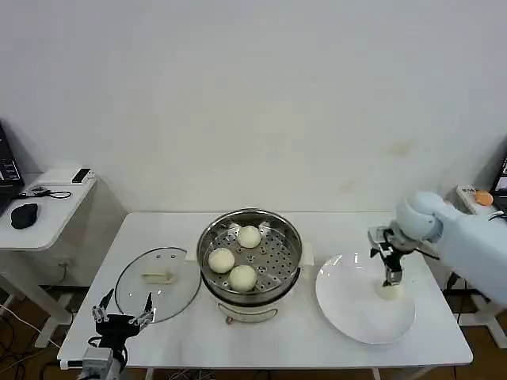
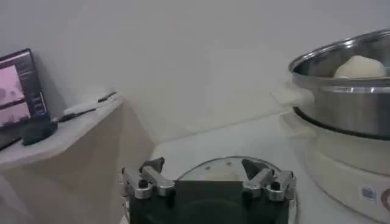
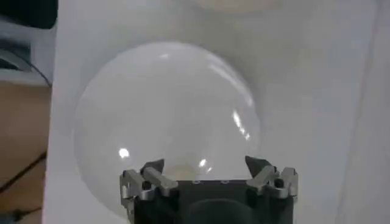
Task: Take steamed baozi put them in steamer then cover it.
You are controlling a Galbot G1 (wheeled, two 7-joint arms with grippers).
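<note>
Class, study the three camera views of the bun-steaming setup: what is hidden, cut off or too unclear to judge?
- Last baozi on the plate: head view, the right pincer covers its top, so contact or grip cannot be told.
- Same bun: right wrist view, a pale sliver behind the pincer body.
- Steamer: left wrist view, cut by the frame edge; one bun top visible.
- Cover: left wrist view, partly hidden by the left pincer.
</note>
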